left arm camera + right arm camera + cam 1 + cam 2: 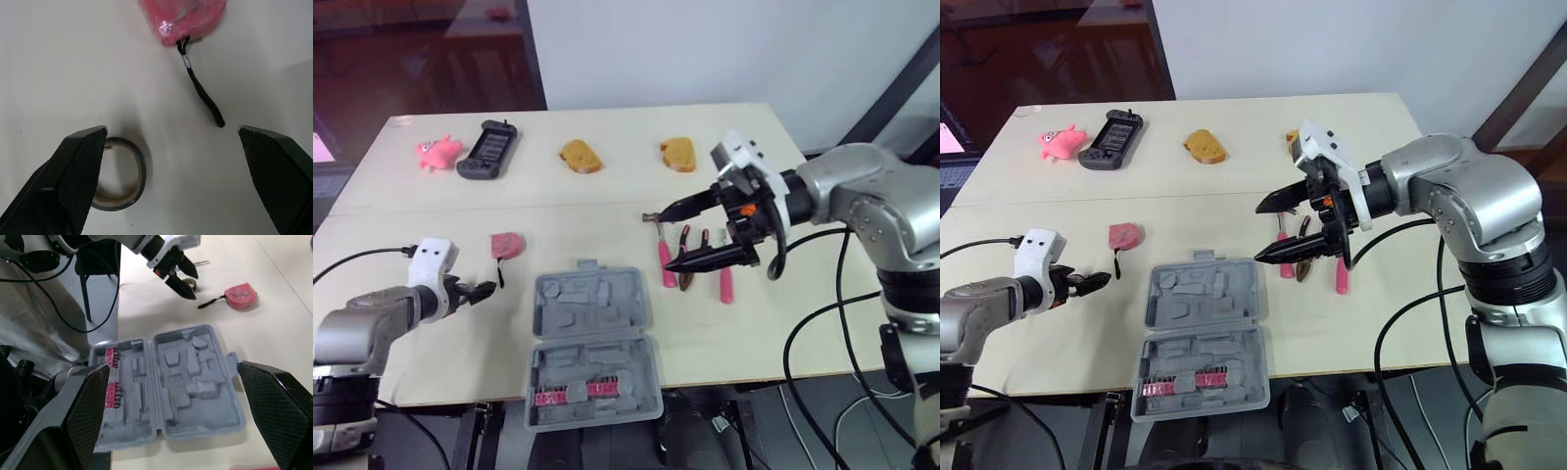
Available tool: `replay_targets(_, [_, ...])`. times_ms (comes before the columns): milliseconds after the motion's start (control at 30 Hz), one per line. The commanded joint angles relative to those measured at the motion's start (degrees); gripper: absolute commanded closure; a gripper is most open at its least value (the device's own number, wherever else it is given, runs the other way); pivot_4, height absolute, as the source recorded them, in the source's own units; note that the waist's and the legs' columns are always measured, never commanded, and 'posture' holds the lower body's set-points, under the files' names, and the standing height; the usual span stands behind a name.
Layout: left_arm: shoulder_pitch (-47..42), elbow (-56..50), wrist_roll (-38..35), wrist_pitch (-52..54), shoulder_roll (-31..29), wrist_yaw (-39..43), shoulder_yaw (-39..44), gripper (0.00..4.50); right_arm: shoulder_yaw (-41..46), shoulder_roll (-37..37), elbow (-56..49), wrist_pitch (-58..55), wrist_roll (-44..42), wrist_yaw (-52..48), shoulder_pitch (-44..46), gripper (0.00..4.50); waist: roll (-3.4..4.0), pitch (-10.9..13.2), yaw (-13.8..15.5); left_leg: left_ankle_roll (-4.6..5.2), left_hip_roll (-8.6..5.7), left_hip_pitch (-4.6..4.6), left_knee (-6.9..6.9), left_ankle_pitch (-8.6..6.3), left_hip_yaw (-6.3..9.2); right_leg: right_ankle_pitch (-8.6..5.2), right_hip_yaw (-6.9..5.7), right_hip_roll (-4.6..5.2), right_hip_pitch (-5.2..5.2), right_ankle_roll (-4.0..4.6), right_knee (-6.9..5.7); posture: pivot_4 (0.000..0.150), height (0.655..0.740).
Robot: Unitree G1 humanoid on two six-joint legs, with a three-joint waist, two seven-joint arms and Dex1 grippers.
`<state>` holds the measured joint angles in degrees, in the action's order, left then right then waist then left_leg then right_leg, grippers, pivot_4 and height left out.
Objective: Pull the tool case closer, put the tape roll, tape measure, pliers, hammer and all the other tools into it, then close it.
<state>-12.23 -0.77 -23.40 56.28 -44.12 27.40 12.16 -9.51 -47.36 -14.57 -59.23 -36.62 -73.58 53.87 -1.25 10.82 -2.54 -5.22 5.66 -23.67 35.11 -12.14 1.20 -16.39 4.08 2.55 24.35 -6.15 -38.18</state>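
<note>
Field notes, both arms.

Desk (803, 323): smooth pale top, so things should slide freely.

Tool case (592, 343): grey moulded plastic, lying open and flat between my two end effectors. It is below and just ahead of the right one. The half with the pink bit row (573, 394) seems to reach past the near desk edge. I judge it stiff and light while empty, and likely to skate rather than tip. I would hook a side wall or the handle lug at the far rim, not the thin hinge.

Right end effector (1256, 234): released, fingers spread wide, holding nothing, hovering over the tool row.

Hammer (666, 277): just under the right fingertips, pink handle. Probably head-heavy, so I would take the handle close to the head.

Pliers (687, 279): beside the hammer, under the same end effector. Rigid, but the handles may swing, so I would pinch across both.

Pink-handled tool (725, 284): just past the pliers; I cannot tell its type. It is slim and likely to roll.

Left end effector (481, 291): released and empty, low over the desk.

Tape measure (506, 245): pink, near and just beyond the left fingertips. Hard, slick shell with a limp cord (203, 95); grip the body.

Tape roll (141, 169): lying flat just beside one left finger (80, 166). Light, low ring; one finger inside the hole and one outside.
</note>
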Motion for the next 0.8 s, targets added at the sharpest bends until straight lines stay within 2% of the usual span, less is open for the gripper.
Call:
replay_targets(33, [-1.2, -0.9, 1.0, 2.4, -0.5, -0.9, 0.1, 0.85, 2.3, -1.3, -1.8, 0.0, -1.1, 1.0, 0.3, 0.00, 0.00, 0.0, 0.1, 0.00, 0.00, -0.01, 0.00, 0.00, 0.00, 0.00, 0.00, 0.01, 0.00, 0.00, 0.00, 0.150, 0.7238])
replay_targets(100, [-1.0, -1.9, 1.3, 3.3, -0.5, -1.6, 0.5, 1.74, 2.3, -1.4, -1.5, 0.1, -1.2, 1.4, 0.3, 0.00, 0.00, 0.0, 0.1, 0.00, 0.00, -0.02, 0.01, 0.00, 0.00, 0.00, 0.00, 0.01, 0.00, 0.00, 0.00, 0.150, 0.7238])
replay_targets(367, [0.0, -3.4, 1.2, 5.5, -0.9, -1.9, 0.7, 1.74, 1.6, -1.0, -0.6, 1.3, -0.9, 2.2, 0.5, 0.00, -0.01, 0.0, 0.2, 0.00, 0.00, -0.02, 0.01, 0.00, 0.00, 0.00, 0.00, 0.01, 0.00, 0.00, 0.00, 0.150, 0.7238])
replay_targets(667, [-4.2, 4.1, 3.3, 4.2, 0.0, -1.7, -1.9, 1.74, -0.4, -1.4, 1.9, 4.7, 1.7, 1.6, 0.7, 0.00, 0.00, 0.0, 0.2, 0.00, -0.01, -0.02, 0.02, 0.00, 0.00, 0.00, 0.00, 0.01, 0.00, 0.00, 0.00, 0.150, 0.7238])
replay_targets(800, [-6.9, 8.7, 4.4, 2.7, 0.3, 0.1, -4.3, 3.55, -0.5, -1.5, 2.3, 5.1, 2.3, 1.4, 0.7, 0.00, 0.00, 0.0, 0.3, 0.00, -0.01, -0.04, 0.03, 0.00, 0.00, 0.00, 0.00, 0.01, 0.00, -0.01, 0.00, 0.150, 0.7238])
